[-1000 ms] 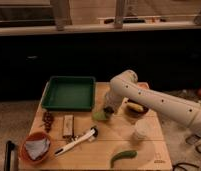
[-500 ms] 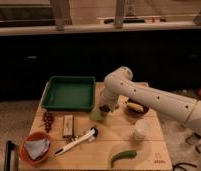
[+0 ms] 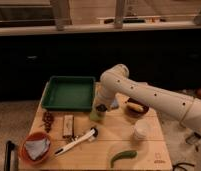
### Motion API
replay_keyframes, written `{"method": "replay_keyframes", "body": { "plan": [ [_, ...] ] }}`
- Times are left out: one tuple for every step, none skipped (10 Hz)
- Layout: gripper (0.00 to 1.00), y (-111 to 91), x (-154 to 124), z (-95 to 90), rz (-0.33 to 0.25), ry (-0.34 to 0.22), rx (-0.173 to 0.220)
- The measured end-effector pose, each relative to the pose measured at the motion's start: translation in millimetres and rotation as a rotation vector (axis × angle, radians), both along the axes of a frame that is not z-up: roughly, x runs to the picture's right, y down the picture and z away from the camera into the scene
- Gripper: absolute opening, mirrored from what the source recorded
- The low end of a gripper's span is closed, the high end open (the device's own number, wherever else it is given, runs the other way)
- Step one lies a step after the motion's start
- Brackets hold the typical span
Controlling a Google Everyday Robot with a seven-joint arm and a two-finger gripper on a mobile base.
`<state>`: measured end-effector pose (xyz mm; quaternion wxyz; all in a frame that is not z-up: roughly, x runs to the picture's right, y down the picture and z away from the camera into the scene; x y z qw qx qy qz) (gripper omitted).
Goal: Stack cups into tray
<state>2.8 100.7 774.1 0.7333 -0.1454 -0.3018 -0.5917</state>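
My gripper points down at the middle of the wooden table, just right of the tray's near right corner. It is shut on the rim of the olive-green cup, which hangs low at the table surface. The cream-white cup stands alone to the right, nearer the front. The dark-green tray lies at the back left with nothing in it. My white arm reaches in from the right and hides the table behind it.
A dark brown bowl sits right of the gripper. An orange bowl with a cloth is at the front left. A white-handled brush, a green vegetable, grapes and a snack bar lie about the table.
The arm has swung left towards the tray, and the olive-green cup has moved left with the gripper.
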Motion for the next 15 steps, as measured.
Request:
{"method": "replay_keyframes", "body": {
  "plan": [
    [0.0, 0, -5, 0.4, -0.008, -0.013, -0.007],
    [0.0, 2, -14, 1.4, -0.022, -0.037, -0.025],
    [0.0, 3, -19, 3.0, -0.031, -0.049, -0.034],
    [0.0, 6, -25, 5.4, -0.043, -0.061, -0.048],
    [0.0, 11, -30, 10.1, -0.053, -0.07, -0.061],
    [0.0, 14, -30, 12.8, -0.06, -0.068, -0.065],
    [0.02, 19, -33, 17.7, -0.071, -0.066, -0.07],
    [0.07, 22, -36, 20.5, -0.08, -0.06, -0.07],
    [0.19, 26, -39, 22.4, -0.094, -0.048, -0.068],
    [0.3, 28, -40, 23.0, -0.102, -0.04, -0.066],
    [0.37, 29, -42, 22.7, -0.107, -0.036, -0.063],
    [0.5, 31, -43, 22.4, -0.116, -0.029, -0.061],
    [0.6, 33, -44, 22.1, -0.123, -0.024, -0.06],
    [0.68, 34, -45, 21.8, -0.127, -0.02, -0.06],
    [0.77, 34, -46, 20.8, -0.134, -0.017, -0.059]
  ]
}}
